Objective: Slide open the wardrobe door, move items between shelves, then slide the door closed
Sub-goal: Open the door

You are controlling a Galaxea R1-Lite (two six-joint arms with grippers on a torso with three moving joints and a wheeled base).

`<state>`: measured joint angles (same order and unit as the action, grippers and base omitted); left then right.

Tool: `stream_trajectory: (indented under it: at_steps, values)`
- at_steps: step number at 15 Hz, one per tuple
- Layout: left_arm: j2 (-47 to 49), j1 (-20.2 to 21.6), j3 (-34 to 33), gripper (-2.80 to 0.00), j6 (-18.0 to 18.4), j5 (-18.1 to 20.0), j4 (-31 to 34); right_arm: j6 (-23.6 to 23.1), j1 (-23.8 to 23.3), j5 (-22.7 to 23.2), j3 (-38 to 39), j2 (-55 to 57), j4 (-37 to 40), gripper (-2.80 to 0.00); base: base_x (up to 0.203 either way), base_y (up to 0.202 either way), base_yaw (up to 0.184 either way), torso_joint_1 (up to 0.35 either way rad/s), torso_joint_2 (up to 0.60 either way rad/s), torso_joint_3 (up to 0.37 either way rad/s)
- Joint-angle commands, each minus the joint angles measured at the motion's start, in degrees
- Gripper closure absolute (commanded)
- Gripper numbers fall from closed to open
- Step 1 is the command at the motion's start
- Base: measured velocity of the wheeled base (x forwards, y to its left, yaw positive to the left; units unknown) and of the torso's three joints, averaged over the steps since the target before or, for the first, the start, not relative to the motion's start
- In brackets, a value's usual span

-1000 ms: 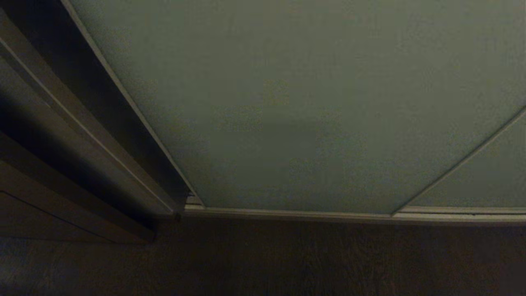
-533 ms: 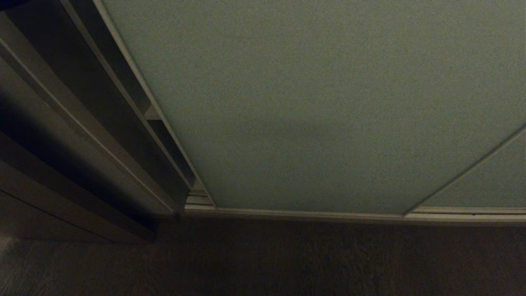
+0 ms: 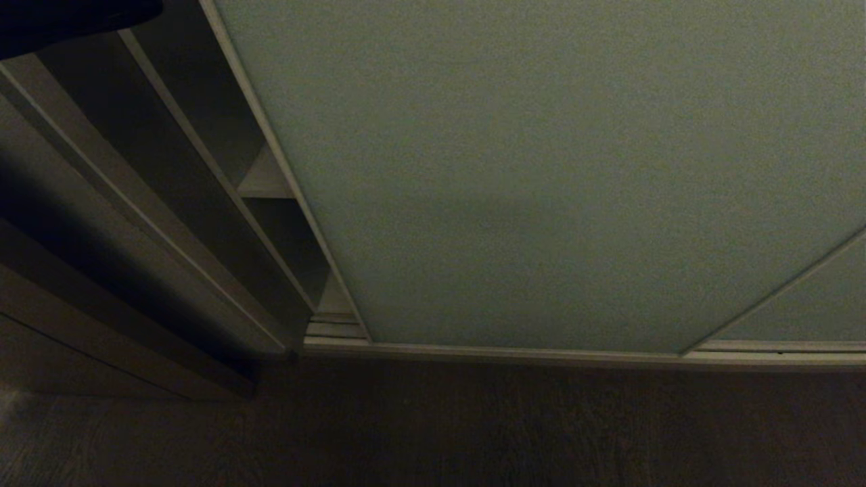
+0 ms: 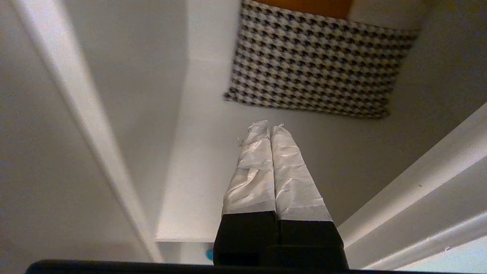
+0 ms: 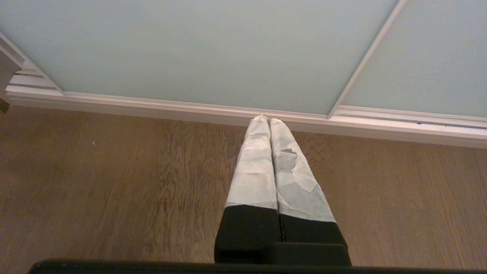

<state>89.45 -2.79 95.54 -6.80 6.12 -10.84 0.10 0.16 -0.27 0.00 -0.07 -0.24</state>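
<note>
Door (image 3: 541, 169) pale grey-green; cushion (image 4: 315, 64) black-and-white houndstooth (orange band behind); shelves (image 4: 205, 152) white; floor (image 5: 114, 182) brown woodgrain.

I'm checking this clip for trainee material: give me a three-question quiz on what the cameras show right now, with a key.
1. True or false: the pale grey-green matte sliding wardrobe door is fully shut.
2. What lies on the white shelf board ahead of the left gripper?
A. a black-and-white houndstooth cushion
B. a folded towel
C. a shoe box
3. How do the jaws of the right gripper stand, and what lies beneath it?

Key
1. False: a gap at its left edge shows the shelves.
2. A
3. Shut and empty, above the brown wooden floor.
</note>
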Motion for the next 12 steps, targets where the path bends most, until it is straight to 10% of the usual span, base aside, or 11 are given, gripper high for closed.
stream_trajectory:
  at_steps: [1,12]
  values:
    - [0.8,-2.4,0.9,0.00,0.1,-0.8,0.9,0.0,0.0,0.0,0.0,0.0,0.0,0.00,0.000,0.000,0.000,0.000,0.00,0.000]
    - [4.0,-19.9,5.8,0.00,2.7,-12.4,6.8,0.0,0.0,0.0,0.0,-0.1,0.0,0.00,0.000,0.000,0.000,0.000,0.00,0.000]
